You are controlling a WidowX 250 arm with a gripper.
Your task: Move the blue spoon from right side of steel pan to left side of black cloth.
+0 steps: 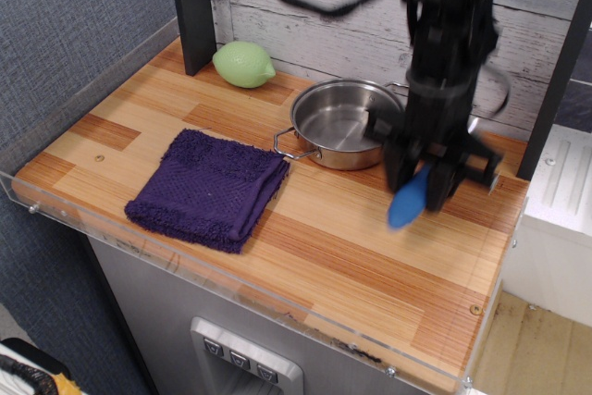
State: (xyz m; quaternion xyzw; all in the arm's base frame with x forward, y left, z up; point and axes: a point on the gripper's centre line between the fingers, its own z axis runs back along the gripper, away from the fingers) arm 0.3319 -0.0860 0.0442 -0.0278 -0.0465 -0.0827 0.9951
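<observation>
My gripper [421, 184] is shut on the blue spoon [408, 203] and holds it just above the wooden counter, right of the steel pan [339, 123]. Only the ribbed blue handle shows below the fingers; the metal bowl is hidden behind the gripper. The image of the arm is blurred by motion. The black cloth [211, 188], a folded dark purple towel, lies at the front left of the counter, left of the pan.
A pale green lemon-shaped object [243, 64] sits at the back left next to a dark post [192, 6]. A clear acrylic rim [240, 286] runs along the counter's front edge. A white plank wall stands behind.
</observation>
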